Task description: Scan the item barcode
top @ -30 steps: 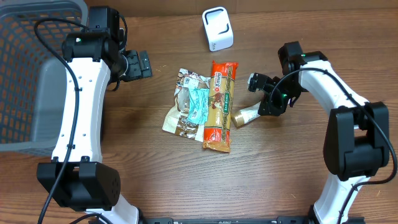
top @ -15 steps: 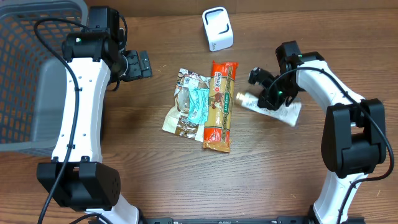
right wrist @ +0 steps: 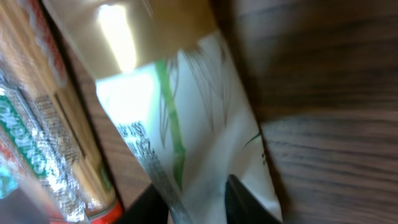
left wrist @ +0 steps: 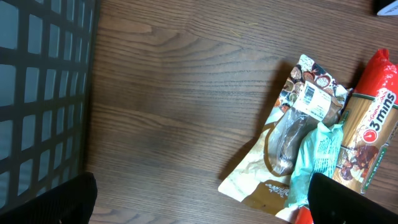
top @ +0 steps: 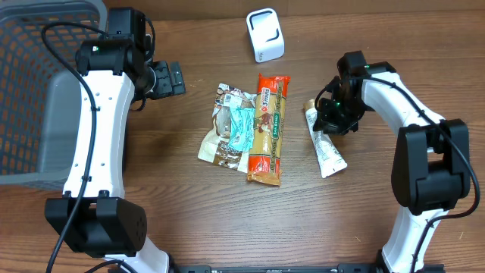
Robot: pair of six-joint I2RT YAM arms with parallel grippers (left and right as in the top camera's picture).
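Your right end effector [top: 327, 123] sits over the tube's [top: 329, 152] capped upper end; the tube runs toward lower right (gripped or not, can't tell). Left end effector [top: 173, 77] gapes empty, well apart.

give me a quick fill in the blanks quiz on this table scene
In the overhead view, the white tube with a gold cap lies ___ of the long red and tan snack packet.
The grey plastic mesh basket stands beside the ___ arm.
The left claw is ___ and empty.
Missing words: right; left; open
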